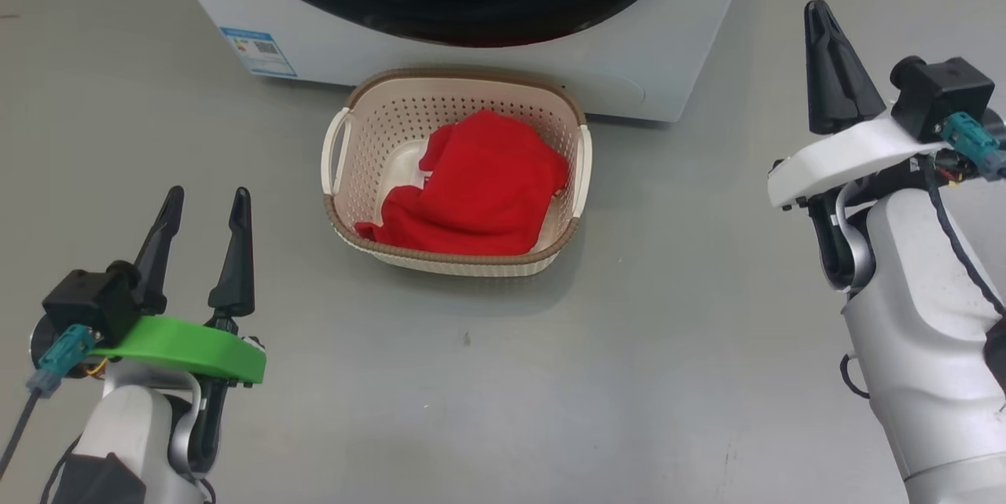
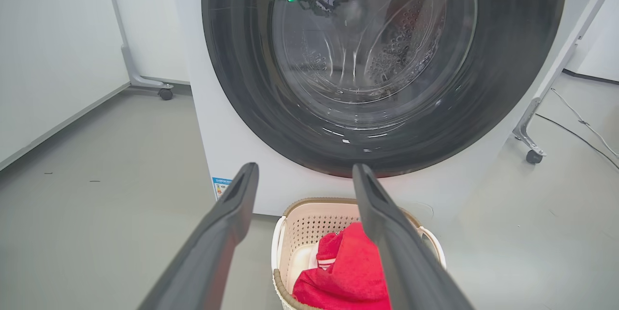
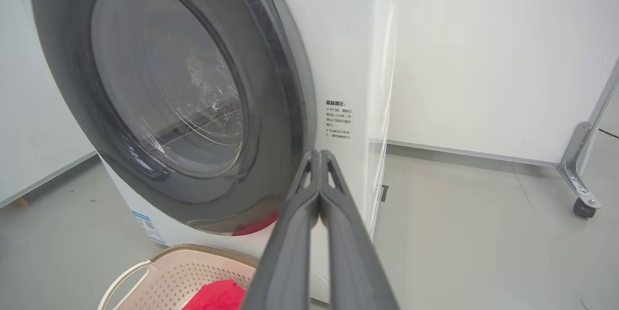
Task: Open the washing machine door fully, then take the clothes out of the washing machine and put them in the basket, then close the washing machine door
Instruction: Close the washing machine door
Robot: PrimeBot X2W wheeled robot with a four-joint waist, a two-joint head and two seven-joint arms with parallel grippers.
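Washing machine door [image 2: 512, 58] sits flush against the front of the washing machine [image 1: 676, 56] and looks closed. Treat it as stiff and fairly heavy. Its glossy black rim is likely slippery, so work at the rim's outer edge, not the glass.

On the robot's left, the left tool [image 1: 208, 196] is released, fingers spread and pointing toward the machine.

At centre, the clothes [image 1: 479, 189] lie bunched inside the basket [image 1: 464, 262]. They are soft and light; pinch a raised fold.

On the right, the right tool [image 1: 819, 12] is clenched on nothing and aimed at the door's right rim.
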